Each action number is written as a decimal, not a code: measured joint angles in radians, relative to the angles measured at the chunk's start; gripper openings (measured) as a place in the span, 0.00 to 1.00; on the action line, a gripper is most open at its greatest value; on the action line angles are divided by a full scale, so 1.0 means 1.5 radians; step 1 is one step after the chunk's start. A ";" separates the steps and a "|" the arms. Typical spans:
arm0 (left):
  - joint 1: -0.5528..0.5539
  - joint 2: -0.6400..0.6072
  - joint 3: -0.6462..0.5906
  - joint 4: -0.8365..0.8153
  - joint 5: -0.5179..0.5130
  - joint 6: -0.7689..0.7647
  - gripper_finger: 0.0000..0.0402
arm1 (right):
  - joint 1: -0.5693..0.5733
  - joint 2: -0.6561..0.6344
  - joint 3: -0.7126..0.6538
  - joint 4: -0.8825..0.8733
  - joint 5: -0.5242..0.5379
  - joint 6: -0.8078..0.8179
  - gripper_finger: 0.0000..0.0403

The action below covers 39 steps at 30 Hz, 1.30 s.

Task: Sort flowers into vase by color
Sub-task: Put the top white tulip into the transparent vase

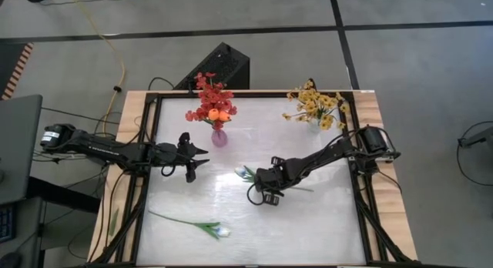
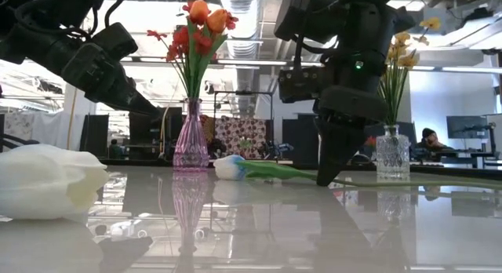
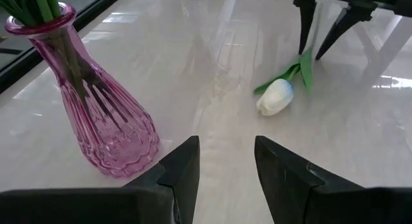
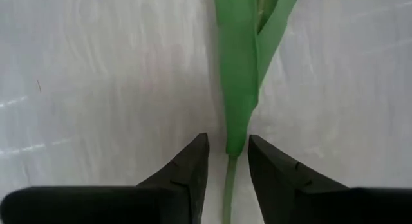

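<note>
A white tulip (image 1: 245,173) lies on the table at mid-table, and its green stem (image 4: 228,185) runs toward the table's right. My right gripper (image 1: 266,192) points down over it, open. Its fingers stand on either side of the stem just behind a leaf tip (image 4: 235,143), with their tips near the table (image 2: 329,172). My left gripper (image 1: 199,162) is open and empty. It hovers beside the pink vase (image 3: 103,121), which holds red sprays and orange tulips (image 1: 214,108). A clear vase (image 1: 318,120) holds yellow sprays. A second white tulip (image 1: 219,231) lies near the front edge.
The pink vase (image 1: 219,137) stands at the back middle and the clear vase (image 2: 392,155) at the back right. The second tulip's blossom (image 2: 47,183) lies close to the low camera. Bare tabletop lies at the front right. A dark frame rail (image 1: 146,183) edges the table.
</note>
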 joint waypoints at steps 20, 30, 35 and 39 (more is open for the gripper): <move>0.000 0.000 0.000 -0.001 0.000 0.000 0.35 | 0.061 -0.353 -0.131 0.235 0.136 -0.043 0.05; 0.000 0.000 0.000 0.000 0.000 -0.001 0.35 | 0.043 -0.742 -0.235 0.628 0.186 -0.351 0.05; 0.000 0.000 0.000 0.002 0.000 -0.002 0.35 | -0.046 -0.848 -0.236 0.688 0.290 -0.526 0.04; 0.000 0.000 0.000 0.005 -0.004 -0.002 0.35 | -0.183 -0.890 -0.236 0.696 0.324 -0.539 0.04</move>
